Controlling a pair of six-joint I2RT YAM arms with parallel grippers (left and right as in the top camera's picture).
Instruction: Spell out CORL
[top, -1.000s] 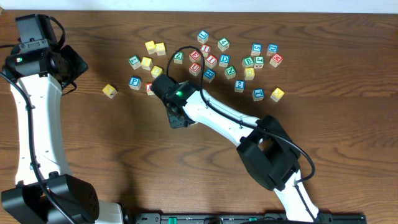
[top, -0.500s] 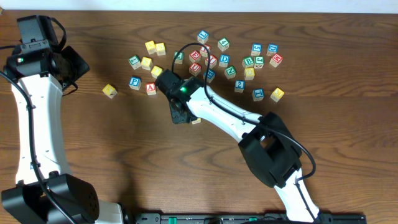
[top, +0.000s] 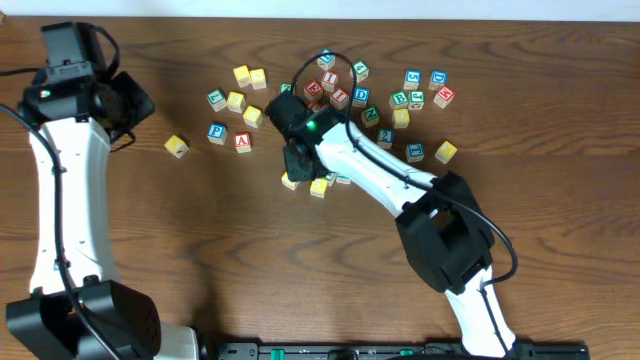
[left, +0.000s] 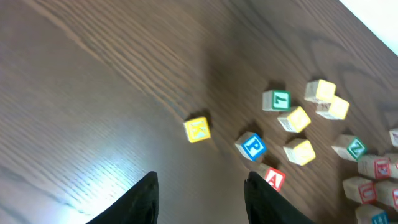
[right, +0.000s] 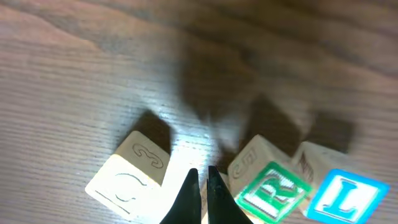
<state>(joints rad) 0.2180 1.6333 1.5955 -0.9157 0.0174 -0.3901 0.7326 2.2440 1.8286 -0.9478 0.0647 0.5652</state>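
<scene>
Clenched on nothing, the right claw (right: 200, 177) hangs just above the row, C cube (right: 127, 180) left of its tips, R cube (right: 273, 190) and L cube (right: 342, 194) right of them; these likely light, stiff, smooth-faced cubes want pinching across 2 flat opposite sides.

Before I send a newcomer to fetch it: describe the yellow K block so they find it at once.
On the wooden table, look left of the scattered alphabet cubes, toward the left arm. The yellow K cube sits alone there, apart from the blue P cube: it is the leftmost cube, bare wood all round.
</scene>
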